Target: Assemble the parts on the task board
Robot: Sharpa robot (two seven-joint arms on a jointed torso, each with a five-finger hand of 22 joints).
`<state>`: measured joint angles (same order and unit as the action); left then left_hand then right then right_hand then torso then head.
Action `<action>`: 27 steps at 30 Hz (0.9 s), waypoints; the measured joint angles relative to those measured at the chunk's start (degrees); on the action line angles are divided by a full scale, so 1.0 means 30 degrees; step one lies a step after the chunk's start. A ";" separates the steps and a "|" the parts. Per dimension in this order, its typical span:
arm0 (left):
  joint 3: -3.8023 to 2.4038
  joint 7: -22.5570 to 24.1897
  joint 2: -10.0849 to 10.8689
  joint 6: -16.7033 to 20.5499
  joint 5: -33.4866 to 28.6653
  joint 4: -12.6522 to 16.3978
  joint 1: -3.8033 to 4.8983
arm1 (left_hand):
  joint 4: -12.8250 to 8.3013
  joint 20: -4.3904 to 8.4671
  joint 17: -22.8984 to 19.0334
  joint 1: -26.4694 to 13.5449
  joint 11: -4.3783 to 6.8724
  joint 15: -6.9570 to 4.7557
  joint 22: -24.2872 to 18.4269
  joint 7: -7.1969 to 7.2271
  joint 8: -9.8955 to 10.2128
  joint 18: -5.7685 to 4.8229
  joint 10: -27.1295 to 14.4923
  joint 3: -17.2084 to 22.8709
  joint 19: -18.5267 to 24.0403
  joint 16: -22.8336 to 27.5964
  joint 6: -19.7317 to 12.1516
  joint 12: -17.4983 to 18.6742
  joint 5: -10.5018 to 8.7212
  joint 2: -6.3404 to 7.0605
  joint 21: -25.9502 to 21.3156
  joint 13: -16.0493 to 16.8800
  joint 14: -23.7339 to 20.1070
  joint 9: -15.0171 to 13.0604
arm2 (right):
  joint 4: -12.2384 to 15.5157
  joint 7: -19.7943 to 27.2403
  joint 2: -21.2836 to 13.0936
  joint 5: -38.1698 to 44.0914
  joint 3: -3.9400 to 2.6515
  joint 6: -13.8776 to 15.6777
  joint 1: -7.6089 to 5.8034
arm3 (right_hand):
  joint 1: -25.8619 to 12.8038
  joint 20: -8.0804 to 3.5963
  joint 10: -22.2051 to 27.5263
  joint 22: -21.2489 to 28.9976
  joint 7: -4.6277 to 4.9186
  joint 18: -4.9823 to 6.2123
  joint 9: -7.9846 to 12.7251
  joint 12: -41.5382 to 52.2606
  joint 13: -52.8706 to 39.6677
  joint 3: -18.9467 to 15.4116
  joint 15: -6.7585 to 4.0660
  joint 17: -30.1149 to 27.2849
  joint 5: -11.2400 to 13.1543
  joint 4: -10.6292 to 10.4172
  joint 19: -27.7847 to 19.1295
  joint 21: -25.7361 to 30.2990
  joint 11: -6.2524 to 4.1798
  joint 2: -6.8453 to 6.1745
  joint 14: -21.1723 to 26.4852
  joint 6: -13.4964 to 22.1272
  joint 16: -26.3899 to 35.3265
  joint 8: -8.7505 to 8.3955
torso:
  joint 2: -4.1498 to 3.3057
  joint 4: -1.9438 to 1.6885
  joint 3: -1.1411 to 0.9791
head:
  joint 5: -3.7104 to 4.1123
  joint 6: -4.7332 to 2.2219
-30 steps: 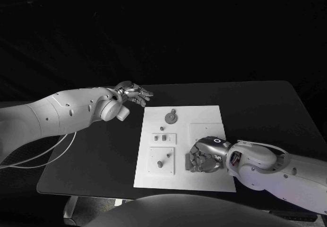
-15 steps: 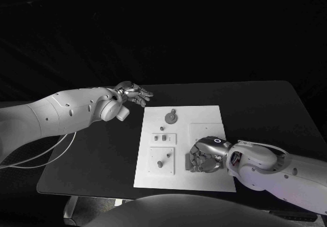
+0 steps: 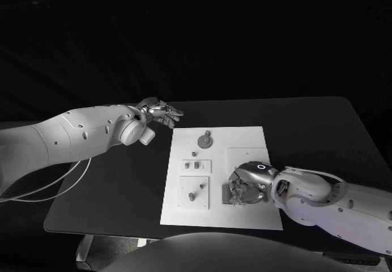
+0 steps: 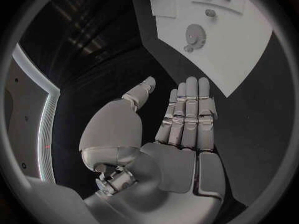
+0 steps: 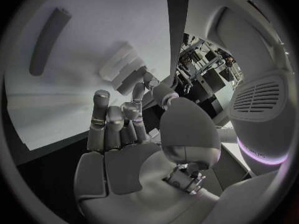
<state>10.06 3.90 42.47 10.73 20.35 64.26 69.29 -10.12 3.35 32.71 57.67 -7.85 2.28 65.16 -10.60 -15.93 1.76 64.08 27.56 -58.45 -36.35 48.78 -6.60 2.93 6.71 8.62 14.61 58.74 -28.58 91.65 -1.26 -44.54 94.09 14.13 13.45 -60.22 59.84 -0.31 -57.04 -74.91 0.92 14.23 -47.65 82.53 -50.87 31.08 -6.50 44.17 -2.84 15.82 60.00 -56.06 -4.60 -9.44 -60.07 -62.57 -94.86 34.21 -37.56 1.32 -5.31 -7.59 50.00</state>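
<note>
**Right hand over board's near-right section**

Black tabletop [image 3: 318, 130] carries white task board [image 3: 237, 139] at centre. Left hand [image 3: 161, 111], fingers straight and apart, holds nothing, off the board's far-left corner. Right hand [image 3: 243, 187] curls down over the board; grasp cannot be told. Gear part [image 3: 205, 139] lies far side, apart from both hands.

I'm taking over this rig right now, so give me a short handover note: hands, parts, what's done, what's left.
Left hand: holds nothing, fingers extended, off the task board, over the table.
Right hand: over the board's near right part, fingers curled down; whether it holds a part is hidden.
Parts: gear at the far end, small pieces mid-left, a peg near-left.
Done: cannot tell. Left: judging by the loose pieces, most of the assembly.
</note>
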 measured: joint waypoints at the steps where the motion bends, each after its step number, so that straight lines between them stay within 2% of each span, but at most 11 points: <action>1: 0.0000 -0.0001 0.0000 -0.0002 0.0001 0.0000 0.0000 | 0.0000 0.0000 0.0000 0.0000 0.0000 0.0000 0.0000 0.0000 0.0000 -0.0002 0.0000 0.0000 0.0000 0.0000 0.0000 0.0000 0.0000 0.0000 0.0000 0.0000 0.0000 0.0000 | -0.0001 -0.0012 0.0010 0.0027 0.0000 0.0013 0.0000 | -0.0012 0.0000 0.0000 0.0000 0.0000 -0.0001 0.0000 0.0000 0.0000 0.0001 0.0000 0.0000 0.0000 0.0000 0.0000 0.0022 0.0000 0.0012 0.0000 0.0000 0.0000 0.0000 | 0.0000 0.0000 0.0002 | 0.0002 0.0000; 6: 0.0003 -0.0007 -0.0001 -0.0010 0.0007 0.0002 0.0000 | 0.0000 0.0000 0.0000 0.0000 0.0000 -0.0001 0.0014 0.0000 0.0000 -0.0008 0.0000 0.0000 0.0000 0.0000 0.0000 0.0000 0.0000 0.0000 0.0000 0.0001 0.0000 -0.0001 | 0.0058 -0.0036 -0.0101 0.0077 0.0000 0.0054 -0.0002 | -0.0012 0.0000 0.0000 0.0000 0.0000 -0.0001 0.0016 0.0000 0.0000 -0.0075 0.0000 0.0000 0.0000 0.0075 0.0000 0.0052 0.0000 0.0011 0.0000 0.0000 0.0000 0.0000 | 0.0000 0.0000 0.0002 | 0.0024 0.0000; 11: 0.0008 -0.0010 0.0018 -0.0014 0.0015 0.0012 0.0000 | 0.0000 0.0000 0.0014 0.0000 0.0001 0.0000 0.0017 0.0000 -0.0073 -0.0019 0.0001 0.0000 0.0000 0.0075 0.0000 0.0000 0.0000 0.0000 0.0000 0.0002 0.0000 0.0000 | 0.0343 -0.0033 -0.0738 -0.0160 -0.0008 0.0087 -0.0123 | -0.0012 0.0000 0.0000 0.0000 0.0000 0.0000 0.0020 0.0000 -0.0020 -0.0078 0.0001 0.0000 0.0000 0.0078 -0.0001 0.0052 0.0000 0.0011 0.0001 0.0000 0.0000 0.0000 | 0.0000 0.0002 0.0004 | 0.0055 0.0000; 14: 0.0009 -0.0011 0.0036 -0.0017 0.0019 0.0016 0.0000 | 0.0000 0.0000 0.0017 0.0000 0.0001 0.0000 0.0017 0.0001 -0.0072 -0.0026 0.0001 0.0000 0.0000 0.0075 0.0000 0.0000 0.0000 0.0000 0.0000 0.0002 0.0000 0.0000 | 0.0422 -0.0041 -0.1223 -0.0655 -0.0059 0.0093 -0.0418 | -0.0148 0.0001 -0.0001 0.0000 0.0006 0.0000 0.0068 -0.0092 -0.0020 -0.0078 0.0001 0.0000 0.0000 0.0077 0.0000 0.0052 0.0000 0.0036 0.0001 0.0006 0.0000 -0.0011 | 0.0002 0.0007 0.0002 | 0.0101 0.0000; 16: 0.0009 -0.0011 0.0038 -0.0020 0.0021 0.0017 -0.0001 | 0.0000 0.0000 0.0018 0.0000 0.0002 0.0000 0.0016 0.0000 -0.0072 -0.0033 0.0001 0.0000 0.0000 0.0075 0.0000 0.0000 0.0000 0.0000 0.0000 0.0002 0.0000 0.0000 | 0.0406 -0.0141 -0.1521 -0.1231 -0.0109 0.0057 -0.0730 | -0.0346 0.0001 0.0009 0.0001 0.0200 -0.0001 0.0189 -0.0318 0.0009 -0.0095 0.0001 0.0000 0.0000 0.0023 -0.0001 0.0113 0.0007 -0.0110 0.0001 0.0236 0.0000 -0.0292 | 0.0002 0.0015 0.0004 | 0.0154 0.0000; 17: 0.0009 -0.0011 0.0037 -0.0021 0.0022 0.0019 -0.0001 | 0.0000 0.0000 0.0017 0.0000 0.0002 0.0000 0.0015 0.0000 -0.0072 -0.0040 0.0001 0.0000 0.0000 0.0075 0.0000 0.0000 0.0000 0.0000 0.0000 0.0002 0.0000 -0.0001 | 0.0365 -0.0228 -0.1652 -0.1554 -0.0127 0.0000 -0.0904 | -0.0610 0.0001 0.0079 0.0000 0.0294 -0.0001 0.0283 -0.0369 0.0032 -0.0098 0.0001 0.0000 0.0000 -0.0172 -0.0001 0.0162 0.0090 -0.0127 0.0001 0.0606 0.0000 -0.0522 | 0.0002 0.0020 0.0004 | 0.0190 0.0000; 21: 0.0010 -0.0011 0.0029 -0.0023 0.0025 0.0037 -0.0001 | 0.0000 0.0000 0.0017 0.0001 0.0002 0.0000 0.0014 0.0000 -0.0072 -0.0081 0.0002 0.0000 0.0000 0.0075 0.0000 0.0000 0.0000 0.0000 0.0000 0.0003 0.0000 0.0000 | 0.0210 -0.0975 -0.2295 -0.3074 -0.0176 -0.0532 -0.1352 | -0.1894 0.0084 0.0413 0.0001 0.1135 -0.0002 0.1195 -0.0471 0.0046 0.0136 0.0003 0.0001 0.0000 -0.1632 -0.0085 0.0433 0.1044 -0.0594 0.0203 0.2655 0.0116 -0.2345 | 0.0007 0.0024 0.0011 | 0.0309 0.0000; 22: 0.0010 -0.0011 0.0030 -0.0023 0.0025 0.0040 -0.0001 | 0.0000 0.0000 0.0016 0.0000 0.0002 0.0000 0.0014 0.0000 -0.0072 -0.0137 0.0001 0.0000 0.0000 0.0075 -0.0001 0.0000 0.0000 0.0000 0.0000 0.0002 0.0000 0.0000 | 0.0210 -0.1050 -0.2354 -0.3182 -0.0172 -0.0583 -0.1371 | -0.2182 0.0142 0.0462 0.0001 0.1170 -0.0009 0.1356 -0.0523 0.0047 0.0219 0.0045 0.0001 -0.0020 -0.2022 -0.0143 0.0490 0.1152 -0.0630 0.0263 0.2812 0.0155 -0.2594 | 0.0007 0.0024 0.0011 | 0.0326 0.0000; 24: 0.0012 -0.0006 0.0050 -0.0022 0.0027 0.0072 -0.0001 | 0.0000 0.0000 0.0037 0.0000 0.0002 0.0000 0.0014 0.0000 -0.0072 -0.0134 0.0002 0.0000 0.0000 0.0075 0.0000 0.0000 0.0000 0.0000 0.0000 0.0002 0.0000 0.0000 | 0.0211 -0.1700 -0.2818 -0.3918 -0.0145 -0.0994 -0.1561 | -0.2906 0.0174 0.0556 0.0001 0.1347 -0.0031 0.1741 -0.0535 0.0047 0.0414 0.0165 0.0001 -0.0175 -0.3083 -0.0175 0.0550 0.1371 -0.0533 0.0385 0.2998 0.0155 -0.3101 | 0.0009 0.0024 0.0011 | 0.0352 0.0000; 25: 0.0013 -0.0002 0.0064 -0.0022 0.0027 0.0085 -0.0001 | 0.0000 0.0000 0.0036 0.0001 0.0002 0.0000 0.0013 0.0000 -0.0072 -0.0105 0.0002 0.0000 -0.0001 0.0075 0.0000 0.0000 0.0000 0.0000 0.0000 0.0002 0.0000 0.0000 | 0.0200 -0.2001 -0.3006 -0.4185 -0.0142 -0.1201 -0.1678 | -0.3216 0.0246 0.0627 0.0001 0.1504 -0.0081 0.1992 -0.0535 0.0046 0.0494 0.0238 0.0001 -0.0316 -0.3650 -0.0248 0.0550 0.1443 -0.0307 0.0458 0.3159 0.0155 -0.3359 | 0.0009 0.0026 0.0009 | 0.0377 0.0000; 27: 0.0013 0.0007 0.0091 -0.0017 0.0029 0.0098 -0.0001 | 0.0000 0.0000 0.0036 0.0000 0.0003 0.0000 0.0026 0.0000 -0.0072 -0.0003 0.0002 0.0000 0.0000 0.0075 0.0000 0.0000 0.0000 0.0000 0.0000 0.0003 0.0000 0.0000 | 0.0180 -0.2728 -0.3358 -0.4637 -0.0156 -0.1745 -0.1971 | -0.3335 0.0162 0.0653 0.0001 0.1550 -0.0103 0.2255 -0.0535 0.0032 0.0520 0.0246 0.0000 -0.0619 -0.3964 -0.0326 0.0551 0.1470 -0.0188 0.0465 0.3264 0.0155 -0.3597 | 0.0011 0.0026 0.0007 | 0.0410 0.0000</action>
<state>10.10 3.92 42.74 10.68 20.44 64.55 69.28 -10.12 3.35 32.82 57.67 -7.84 2.28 65.24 -10.60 -16.15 1.75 64.09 27.56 -58.46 -36.12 48.78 -6.60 2.93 6.71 8.63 14.62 58.74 -28.58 92.19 -9.45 -54.61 80.18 13.66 8.22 -66.13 49.83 0.18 -55.08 -74.90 5.58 13.92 -40.88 80.93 -50.77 32.64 -5.77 44.17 -4.70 3.93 59.02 -54.41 -0.20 -10.00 -58.67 -52.78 -94.39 23.42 -37.53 1.40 -5.29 -6.36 50.00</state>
